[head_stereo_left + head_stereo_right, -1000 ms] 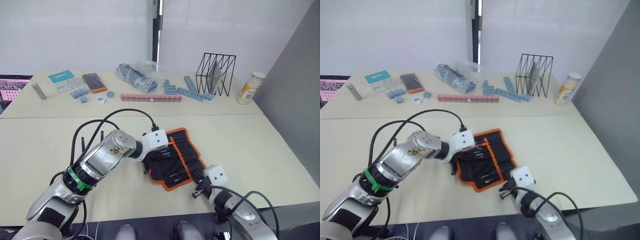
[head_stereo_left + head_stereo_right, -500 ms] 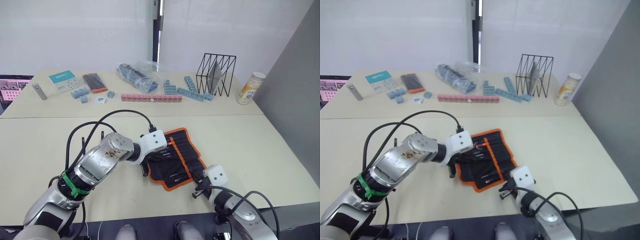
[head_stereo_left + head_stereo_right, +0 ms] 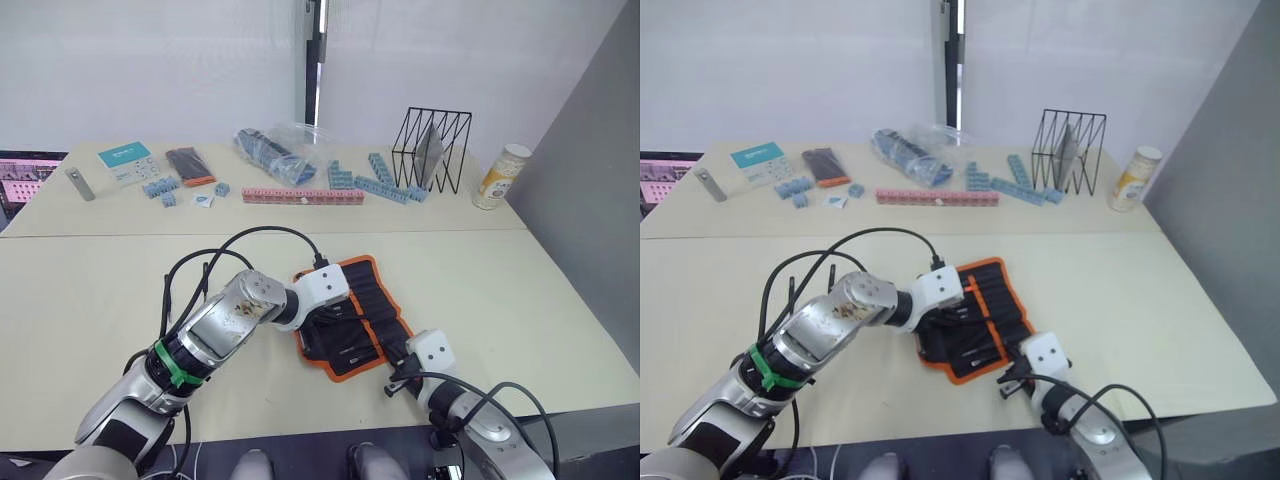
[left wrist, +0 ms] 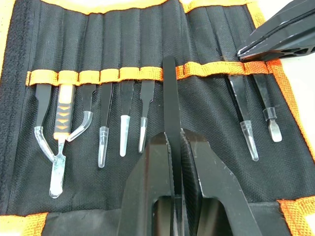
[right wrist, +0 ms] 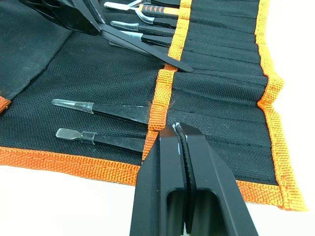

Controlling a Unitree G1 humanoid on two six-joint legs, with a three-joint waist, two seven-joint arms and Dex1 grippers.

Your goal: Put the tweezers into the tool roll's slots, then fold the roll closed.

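Observation:
The tool roll (image 3: 368,300) lies open on the near table, black with orange edging and an orange strip (image 4: 123,73) across its slots. Several tweezers with clear tip caps (image 4: 102,147) sit in the slots. My left gripper (image 4: 173,140) is shut on one black pair of tweezers (image 4: 170,93), whose blunt back end lies across the orange strip at a bare slot in the middle. My right gripper (image 5: 181,130) is shut, its tips touching the orange strip near the roll's right end, beside two seated tweezers (image 5: 106,112). It also shows in the left wrist view as the right gripper (image 4: 246,48).
On the far table stand a black wire rack (image 3: 432,148), a can (image 3: 500,175), blue blocks (image 3: 385,185), a pink strip (image 3: 302,196), a plastic bag (image 3: 280,150) and a small black-and-orange box (image 3: 188,164). A grey wall (image 3: 590,200) rises at the right.
My left arm has swung right, carrying the tweezers farther over the roll. The right gripper has stayed where it was.

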